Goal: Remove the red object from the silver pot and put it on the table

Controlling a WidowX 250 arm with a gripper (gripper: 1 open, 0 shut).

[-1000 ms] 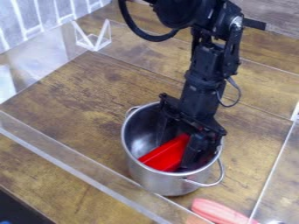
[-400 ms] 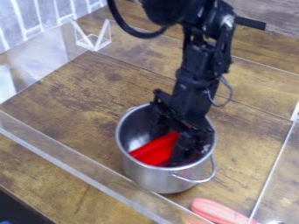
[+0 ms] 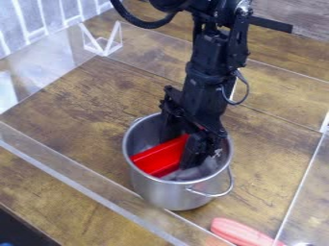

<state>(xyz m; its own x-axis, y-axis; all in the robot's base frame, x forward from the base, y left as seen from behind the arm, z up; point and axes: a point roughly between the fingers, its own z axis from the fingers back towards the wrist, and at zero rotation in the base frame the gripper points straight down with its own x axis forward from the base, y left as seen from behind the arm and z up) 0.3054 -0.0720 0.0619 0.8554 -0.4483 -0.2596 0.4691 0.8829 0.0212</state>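
Observation:
The silver pot [image 3: 144, 183] stands on the dark wood table [image 3: 77, 106], near the front acrylic wall. Inside it the red object [image 3: 158, 158], a flat bright red block, lies tilted with its left end low and its right end raised. My gripper [image 3: 195, 154] reaches steeply down into the pot from the black arm above. Its fingers are shut on the red object's right end, and they hide that end and part of the pot's inside.
Clear acrylic walls [image 3: 52, 159] border the table at the front and left. A salmon-red rounded thing [image 3: 251, 233] lies at the bottom right. A clear triangular stand [image 3: 100, 38] sits at the back left.
The arm has shifted left and slightly up. The pot has slid left with it, and the red object now sits further left inside the pot.

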